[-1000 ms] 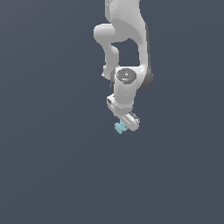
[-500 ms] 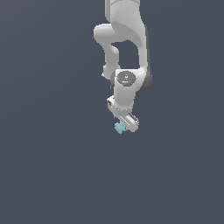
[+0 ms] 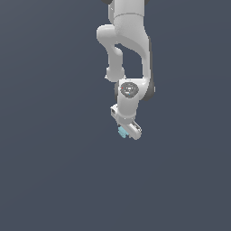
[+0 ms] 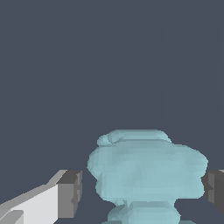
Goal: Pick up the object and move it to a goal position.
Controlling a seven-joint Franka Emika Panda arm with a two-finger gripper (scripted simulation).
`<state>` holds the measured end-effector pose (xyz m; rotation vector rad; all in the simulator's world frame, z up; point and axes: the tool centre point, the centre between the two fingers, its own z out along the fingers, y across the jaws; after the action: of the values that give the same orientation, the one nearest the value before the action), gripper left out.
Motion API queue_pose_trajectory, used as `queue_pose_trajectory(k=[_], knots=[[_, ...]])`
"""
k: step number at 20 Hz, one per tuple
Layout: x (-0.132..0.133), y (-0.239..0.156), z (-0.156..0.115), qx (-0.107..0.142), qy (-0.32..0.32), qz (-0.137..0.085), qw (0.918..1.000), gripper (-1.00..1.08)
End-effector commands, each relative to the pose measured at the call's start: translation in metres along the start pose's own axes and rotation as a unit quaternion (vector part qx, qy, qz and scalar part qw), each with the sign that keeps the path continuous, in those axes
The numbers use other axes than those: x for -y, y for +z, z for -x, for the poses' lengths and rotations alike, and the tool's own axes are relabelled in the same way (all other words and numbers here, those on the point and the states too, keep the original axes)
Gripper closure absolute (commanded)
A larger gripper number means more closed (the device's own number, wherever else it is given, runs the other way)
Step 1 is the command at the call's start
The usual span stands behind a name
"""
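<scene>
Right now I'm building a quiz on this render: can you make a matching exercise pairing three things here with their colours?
Things:
1. lumpy knobbly-edged object
2. robot arm
3. gripper finger pads

Colours:
A. white
B. dark grey
C. light cyan

Pairs: 1-C, 2-A, 3-B

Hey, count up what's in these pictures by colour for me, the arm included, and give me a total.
Light cyan: 1, the lumpy object, sitting between the gripper's fingers.
White-grey: 1, the robot arm with its gripper.
Total: 2
</scene>
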<state>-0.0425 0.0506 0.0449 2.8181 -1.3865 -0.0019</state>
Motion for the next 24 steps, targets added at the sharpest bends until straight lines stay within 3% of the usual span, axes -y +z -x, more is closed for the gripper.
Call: queue_pose_trajectory(k=[1, 2, 15, 24], knots=[[0.001, 0.002, 0.000, 0.000, 0.000, -0.001, 1.0000, -0.92], [0.001, 0.002, 0.000, 0.000, 0.000, -0.001, 1.0000, 1.08], [0.000, 0.000, -0.001, 0.000, 0.000, -0.001, 1.0000, 1.08], [-0.004, -0.039, -0.008, 0.000, 0.000, -0.001, 1.0000, 1.08]])
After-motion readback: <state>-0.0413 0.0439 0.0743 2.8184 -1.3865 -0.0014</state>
